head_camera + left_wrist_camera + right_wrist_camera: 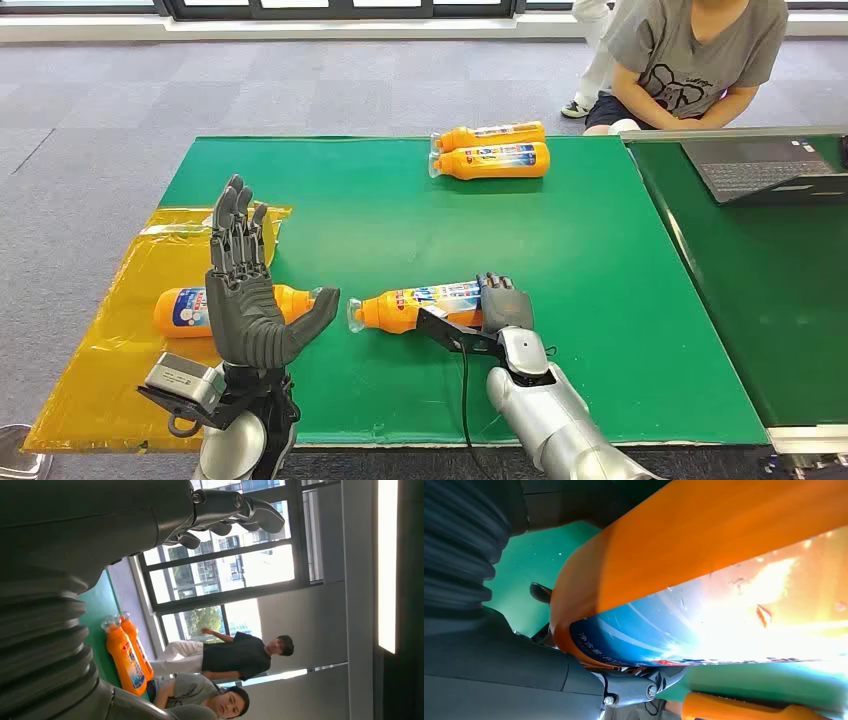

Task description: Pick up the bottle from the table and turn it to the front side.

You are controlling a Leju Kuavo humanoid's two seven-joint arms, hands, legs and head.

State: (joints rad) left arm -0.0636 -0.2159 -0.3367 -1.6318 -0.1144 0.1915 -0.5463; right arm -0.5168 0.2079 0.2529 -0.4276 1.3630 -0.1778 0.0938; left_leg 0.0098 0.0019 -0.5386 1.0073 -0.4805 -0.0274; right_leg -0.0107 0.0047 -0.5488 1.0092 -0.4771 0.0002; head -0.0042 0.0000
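While the left hand (250,300) stands upright at the lower left of the head view, palm turned toward frame centre, fingers spread and straight, thumb out to the right, it holds nothing. Left wrist view agrees: fingers (235,510) apart against the windows, nothing between them.

Right hand (505,315) sits lower centre-right, silver forearm coming up from the bottom edge. It grips the base end of the bottle (420,305), fingers wrapped over the top of it. Bottle is orange with a blue-white label, lying on its side on the green table (400,200), cap end pointing left toward the left hand's thumb, close but apart. Right wrist view confirms contact: orange body and blue label (639,630) pressed right against the hand, green surface behind. Cannot tell from the pictures whether the bottle is lifted off the table or resting on it.

Behind the left hand, a second orange bottle (190,310) lies on a yellow plastic sheet (110,330) at the table's left edge, partly hidden by the palm.

Further back, upper centre of the head view, two more orange bottles (490,150) lie side by side, touching, caps pointing left, near the far table edge.

Upper right: a laptop (760,170) on an adjacent green table, and a person in a grey t-shirt (700,60) crouching on the carpet past the far edge. Left wrist view shows another person in a dark shirt (240,655) by the windows.
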